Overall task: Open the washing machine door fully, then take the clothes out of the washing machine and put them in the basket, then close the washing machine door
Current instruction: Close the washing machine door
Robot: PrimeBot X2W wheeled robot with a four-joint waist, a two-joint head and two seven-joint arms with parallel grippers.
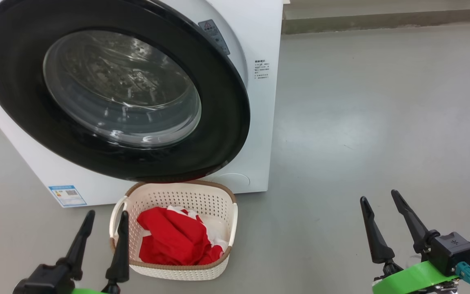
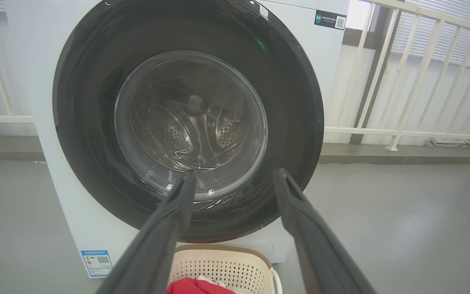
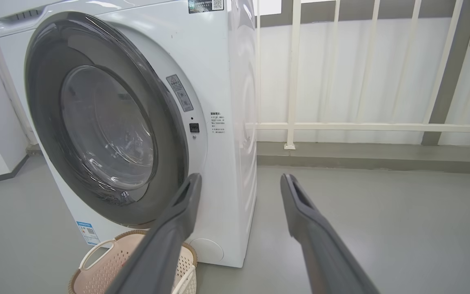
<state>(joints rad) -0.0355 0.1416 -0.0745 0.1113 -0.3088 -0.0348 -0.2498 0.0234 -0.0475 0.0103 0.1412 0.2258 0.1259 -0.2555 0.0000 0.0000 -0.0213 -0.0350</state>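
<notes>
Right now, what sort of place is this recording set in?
Probably a laundry corner of an enclosed balcony or a test room: a white front-loading washing machine stands on a grey floor, a basket of red clothes sits before it, and a white railing runs behind.

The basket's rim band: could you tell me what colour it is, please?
Brown; the rim band shows best in the head view.

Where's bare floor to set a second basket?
Bare: floor right of the washing machine and the basket, out to the right gripper. Crowded: under the washing machine door, where the basket holds the clothes, left gripper alongside.
</notes>
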